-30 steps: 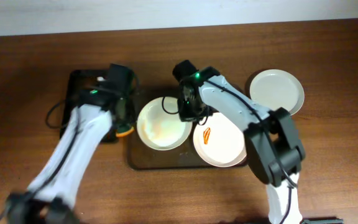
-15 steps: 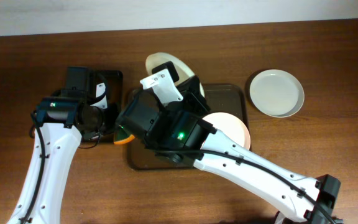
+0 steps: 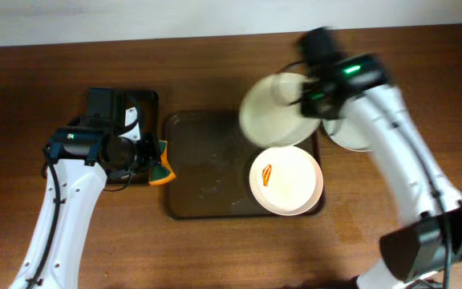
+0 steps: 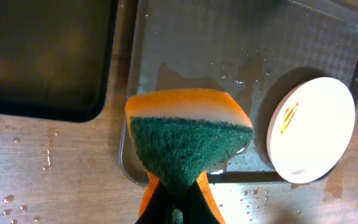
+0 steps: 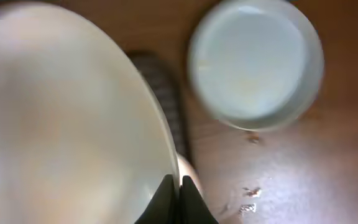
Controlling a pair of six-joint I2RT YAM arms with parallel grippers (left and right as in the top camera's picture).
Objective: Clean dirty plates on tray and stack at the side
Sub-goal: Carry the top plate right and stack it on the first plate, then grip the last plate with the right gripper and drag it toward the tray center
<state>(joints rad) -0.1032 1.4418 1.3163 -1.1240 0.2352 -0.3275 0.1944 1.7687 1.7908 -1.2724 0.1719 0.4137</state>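
Note:
The dark brown tray [image 3: 207,172] holds one white plate with an orange smear [image 3: 285,181] at its front right. My right gripper [image 3: 305,104] is shut on the rim of a cream plate [image 3: 273,120] and holds it tilted above the tray's back right corner. In the right wrist view, the jaws [image 5: 178,186] pinch this plate's [image 5: 67,118] edge. Another white plate [image 5: 253,62] lies on the table to the right of the tray, partly under my arm [image 3: 361,138]. My left gripper [image 3: 152,160] is shut on an orange and green sponge [image 4: 188,137] at the tray's left edge.
A smaller black tray [image 3: 147,101] lies left of the brown tray, partly under my left arm; it also shows in the left wrist view [image 4: 42,56]. Water drops lie on the brown tray [image 4: 229,50] and on the wood near it.
My right arm has swung to the right, carrying the cream plate from above the tray's back left to its back right. The left arm and sponge have moved slightly.

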